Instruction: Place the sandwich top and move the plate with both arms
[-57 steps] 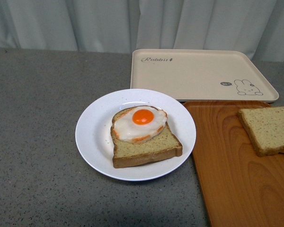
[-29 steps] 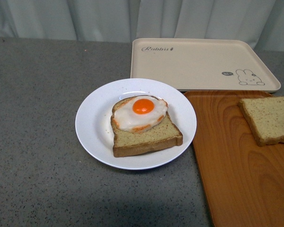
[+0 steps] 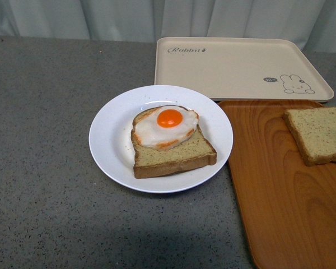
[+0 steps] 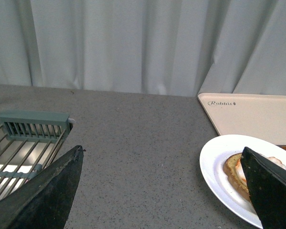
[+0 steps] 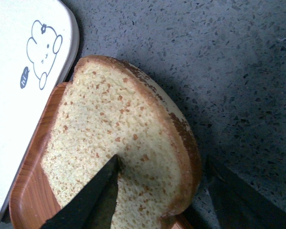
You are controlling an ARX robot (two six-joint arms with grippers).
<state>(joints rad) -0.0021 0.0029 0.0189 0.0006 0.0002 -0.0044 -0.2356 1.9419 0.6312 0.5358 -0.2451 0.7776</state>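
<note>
Right end effector (image 5: 162,160), fingers spread, straddles the crust edge of the sandwich top (image 5: 114,124), possibly not touching yet. Since a second ago the front view's framing has shifted and the right end effector has moved and begun closing; the sandwich top remains unlifted, the plate (image 3: 109,140) well to its left.

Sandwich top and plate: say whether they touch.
Apart. The front view shows the sandwich top on the wooden tray, bare wood between it and the plate.

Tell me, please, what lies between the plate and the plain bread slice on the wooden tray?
Only bare wood of the orange-brown tray. Nothing else sits between the plate and the sandwich top, as the front view shows.
</note>
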